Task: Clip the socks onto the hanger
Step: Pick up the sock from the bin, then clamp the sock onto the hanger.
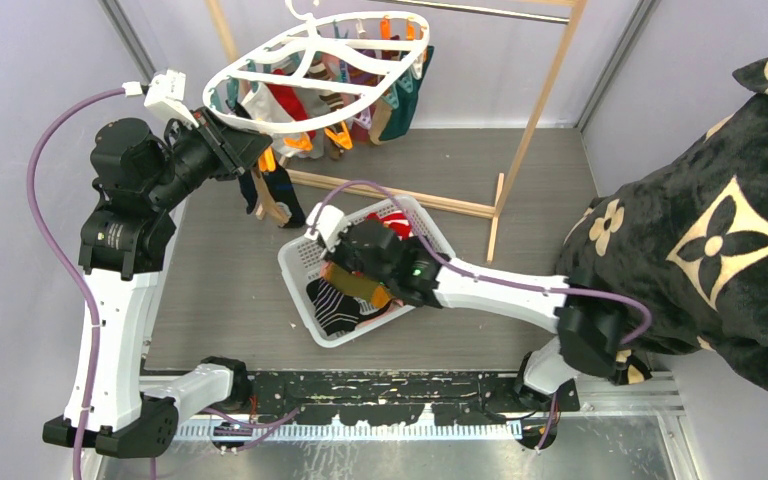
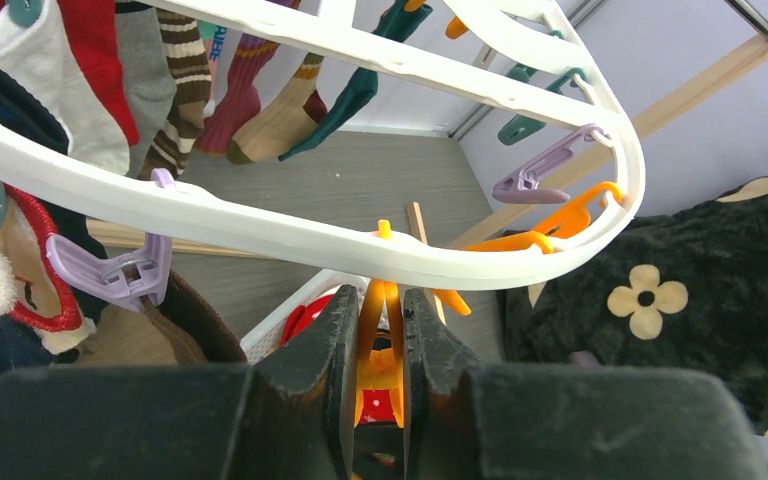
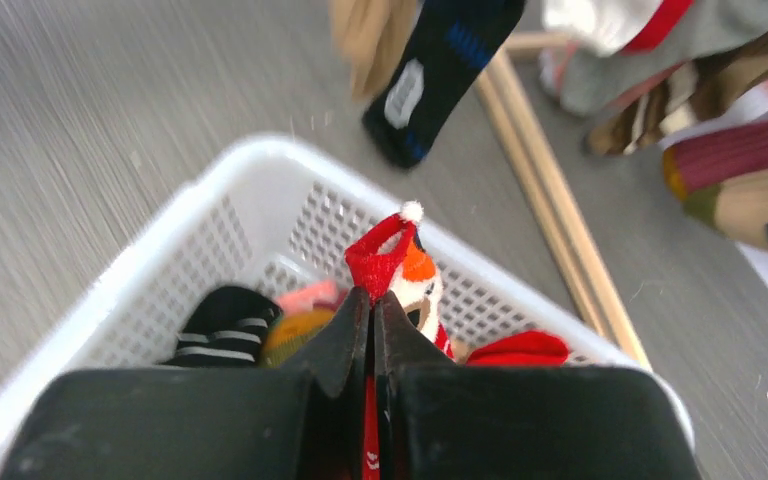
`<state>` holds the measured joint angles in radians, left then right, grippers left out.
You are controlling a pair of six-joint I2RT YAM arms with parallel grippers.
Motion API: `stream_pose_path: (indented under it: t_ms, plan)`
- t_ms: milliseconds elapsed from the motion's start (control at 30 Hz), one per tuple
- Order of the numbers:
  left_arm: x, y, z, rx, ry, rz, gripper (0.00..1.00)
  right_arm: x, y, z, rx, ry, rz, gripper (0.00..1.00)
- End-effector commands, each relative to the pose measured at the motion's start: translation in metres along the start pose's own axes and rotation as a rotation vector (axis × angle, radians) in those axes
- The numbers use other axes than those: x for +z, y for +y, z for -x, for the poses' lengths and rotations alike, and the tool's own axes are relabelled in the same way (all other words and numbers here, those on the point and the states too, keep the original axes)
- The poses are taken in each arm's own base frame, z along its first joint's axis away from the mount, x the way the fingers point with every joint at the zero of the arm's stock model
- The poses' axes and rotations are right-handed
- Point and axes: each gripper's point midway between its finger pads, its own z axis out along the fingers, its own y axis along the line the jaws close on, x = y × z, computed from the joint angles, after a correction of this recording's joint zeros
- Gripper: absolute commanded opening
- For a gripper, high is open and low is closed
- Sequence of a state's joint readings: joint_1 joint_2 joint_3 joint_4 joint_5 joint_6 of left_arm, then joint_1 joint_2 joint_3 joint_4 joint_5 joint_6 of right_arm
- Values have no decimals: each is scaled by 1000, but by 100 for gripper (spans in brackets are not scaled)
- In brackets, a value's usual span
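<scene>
Left gripper [image 2: 381,300] squeezes orange plastic peg [image 2: 375,345] on white oval hanger [image 2: 260,225], I reckon opening it | right gripper [image 3: 370,300] over white basket clamps red fabric sock [image 3: 380,250].

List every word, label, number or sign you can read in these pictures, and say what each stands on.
No text reads clearly.
Blue marks, perhaps letters, on a pale hanging sock: too small, partly hidden.
Faint white print on the left arm: too small.
Blanket: flower marks only, no letters.
</scene>
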<state>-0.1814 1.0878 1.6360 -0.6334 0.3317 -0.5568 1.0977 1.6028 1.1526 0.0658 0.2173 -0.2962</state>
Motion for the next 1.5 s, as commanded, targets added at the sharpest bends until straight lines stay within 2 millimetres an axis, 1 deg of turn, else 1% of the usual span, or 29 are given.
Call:
stream_pose_path:
  t_ms: [0,133,233,300,367,533,700,767,867,1033,1333,1467]
  plan:
    - [-17,-15,15,34,-52,-28,5,-52,-34,101,218,-384,-80,2]
    - [-17,-14,14,17,-46,-23,5,-81,-49,130,328,-532,-110,1]
    - [-16,-14,14,-1,-42,-18,5,-99,-60,150,394,-651,-131,1]
    - [-15,-14,13,-20,-35,-15,5,-108,-66,163,435,-719,-143,1]
    - [-14,-15,12,-31,-33,-20,4,-111,-72,174,459,-754,-155,1]
    - [-13,-12,15,-40,-48,-7,4,-116,-83,195,502,-833,-185,1]
    - [-13,-11,17,-41,-57,2,4,-117,-81,216,540,-902,-149,1]
    - [-12,-10,17,-46,-55,5,4,-114,-78,222,540,-912,-134,1]
    - [-11,-10,16,-57,-56,8,4,-111,-75,229,550,-925,-120,1]
    - [-10,-10,17,-72,-54,7,4,-108,-71,235,567,-952,-120,1]
    - [-9,-10,19,-89,-62,16,3,-113,-64,252,592,-1014,-115,1]
    - [-9,-10,21,-89,-65,16,3,-114,-63,255,596,-1023,-116,1]
